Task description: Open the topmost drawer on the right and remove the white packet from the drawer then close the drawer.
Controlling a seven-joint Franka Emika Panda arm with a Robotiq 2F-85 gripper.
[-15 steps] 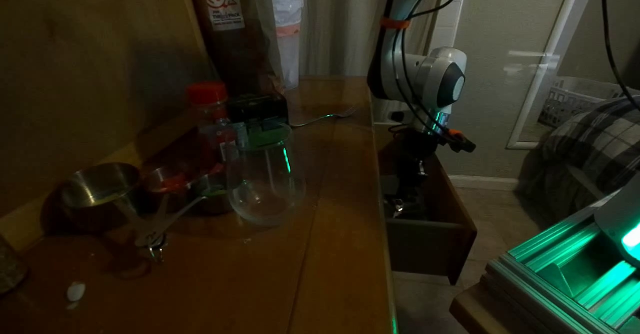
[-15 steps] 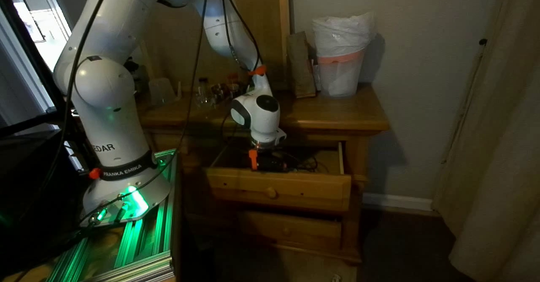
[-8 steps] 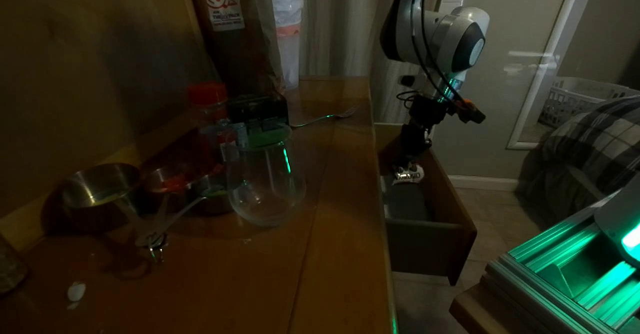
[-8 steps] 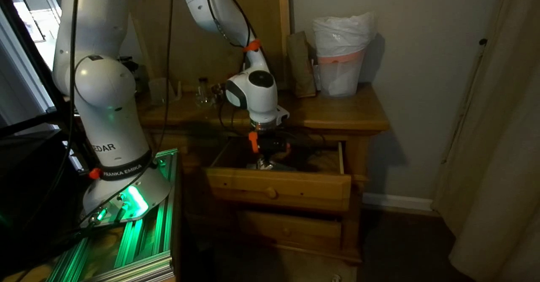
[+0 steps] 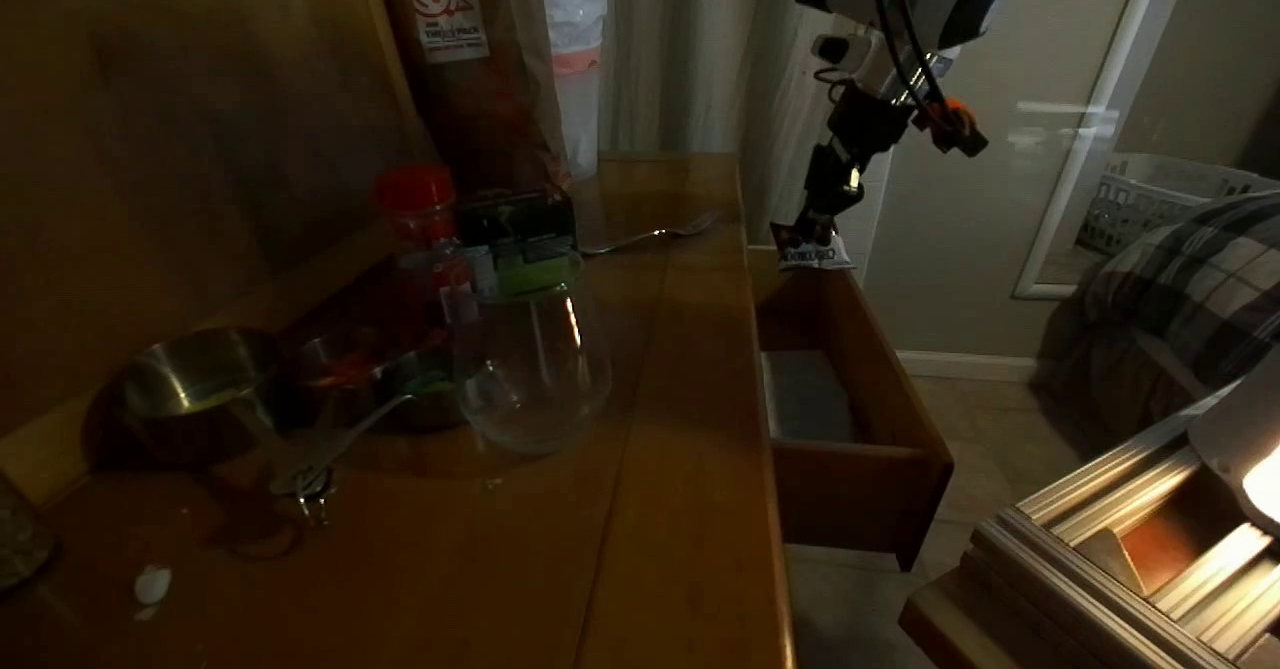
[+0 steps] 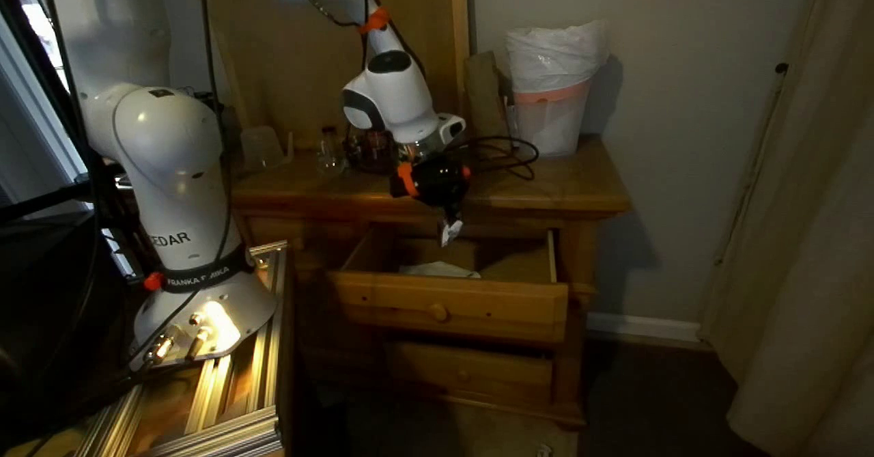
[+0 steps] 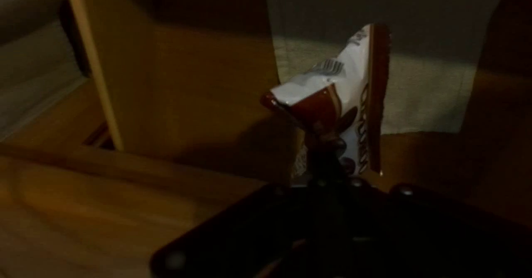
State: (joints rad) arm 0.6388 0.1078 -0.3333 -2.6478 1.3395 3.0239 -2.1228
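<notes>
The drawer [image 6: 478, 310] stands pulled out in both exterior views [image 5: 845, 494]. Its flat front carries a round knob [image 6: 438, 313]. The white packet [image 5: 818, 253], with brown-red edges and dark lettering, hangs crumpled in my gripper [image 5: 815, 231]. My gripper [image 6: 449, 218] is shut on the packet and holds it above the drawer opening. In the wrist view the packet [image 7: 357, 78] sticks out beyond the dark fingertips, which pinch its lower part. The fingers are very dark there, and part of the packet is hidden behind them.
A pale cloth or paper sheet [image 7: 432, 91] lies on the drawer bottom. On the countertop [image 5: 690, 399] beside the drawer stand a clear glass [image 5: 530, 379], metal measuring cups [image 5: 205, 379], a fork [image 5: 650, 235] and a paper bag [image 5: 480, 79]. A lower drawer [image 6: 471, 373] sits slightly out.
My gripper has risen out of the drawer, lifting the packet from inside it to above its rim. The drawer has not moved. The base light changed from green to warm white.
</notes>
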